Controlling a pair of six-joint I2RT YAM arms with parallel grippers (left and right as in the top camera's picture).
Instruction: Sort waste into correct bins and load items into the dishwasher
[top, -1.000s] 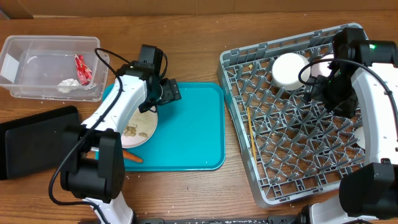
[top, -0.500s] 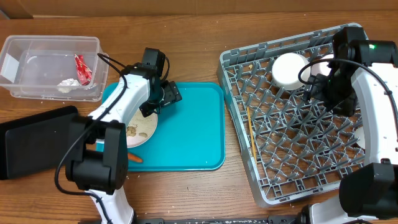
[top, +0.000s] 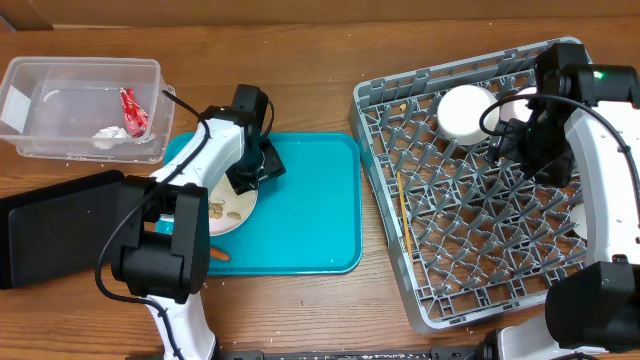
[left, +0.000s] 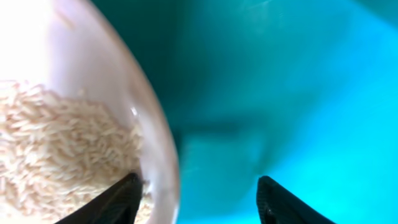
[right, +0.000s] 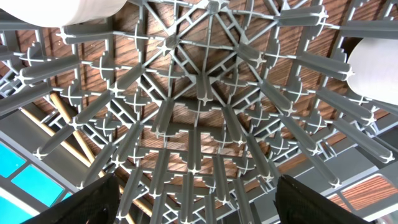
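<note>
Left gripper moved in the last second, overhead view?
Yes. The left gripper has shifted from the teal tray's far edge toward its near side, and its fingers now straddle the white plate's rim.

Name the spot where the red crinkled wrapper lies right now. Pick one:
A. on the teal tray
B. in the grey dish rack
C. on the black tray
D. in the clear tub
D: the overhead view shows the red wrapper lying inside the clear tub, next to the whitish scrap.
</note>
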